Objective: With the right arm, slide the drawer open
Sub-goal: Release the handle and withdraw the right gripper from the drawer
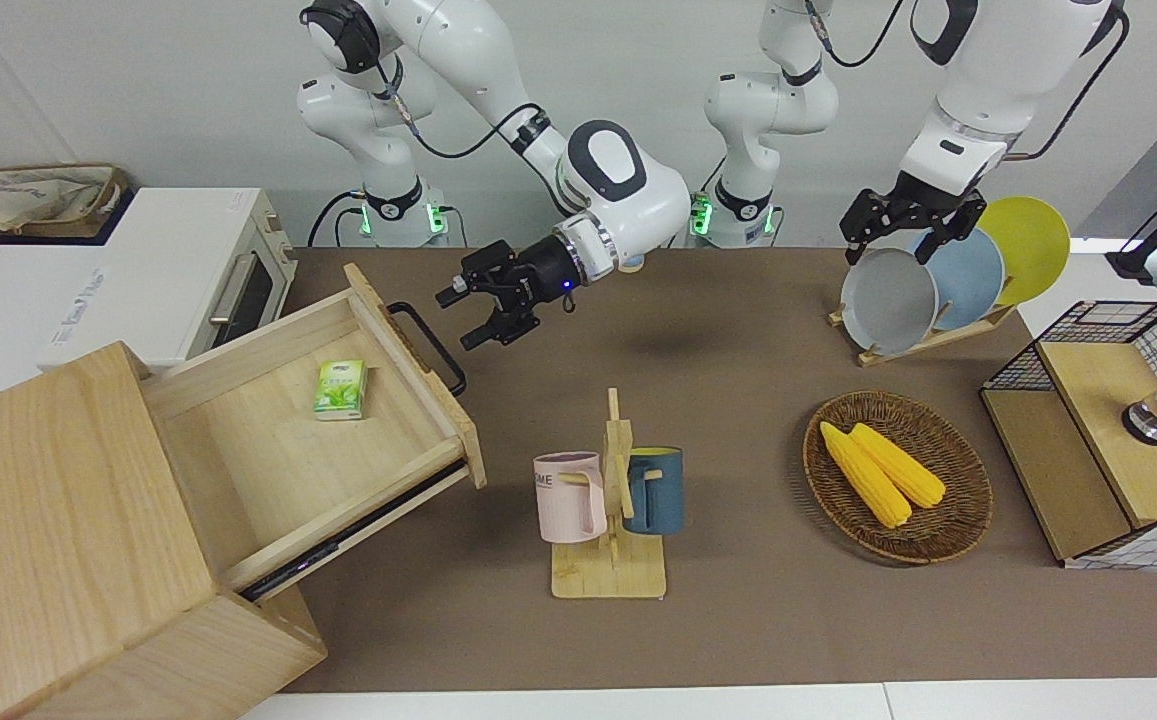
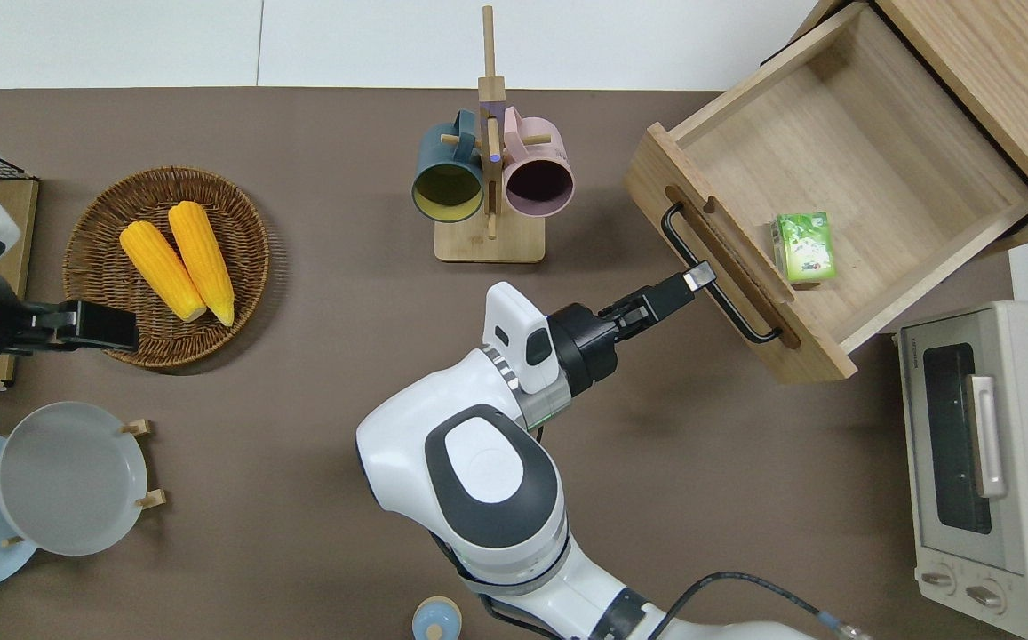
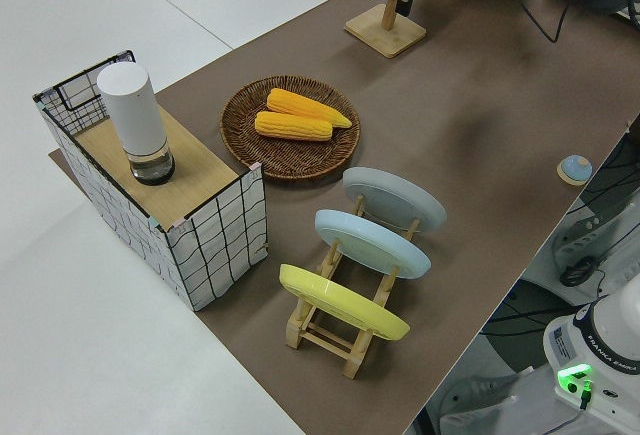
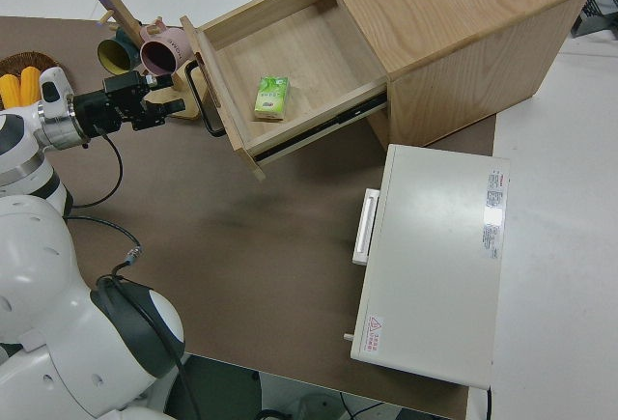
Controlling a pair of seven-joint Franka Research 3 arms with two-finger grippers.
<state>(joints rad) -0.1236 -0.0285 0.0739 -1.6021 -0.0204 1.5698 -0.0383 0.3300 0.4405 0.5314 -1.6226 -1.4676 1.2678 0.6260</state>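
Drawer out, right hand off the handle

The drawer stands pulled well out of the wooden box at the right arm's end of the desk, a small green carton lying inside. The right hand hangs just beside the black bar handle, fingers spread and released, gripping nothing. Near the drawer front sits the mug rack. The left arm is parked, and its hand is open.
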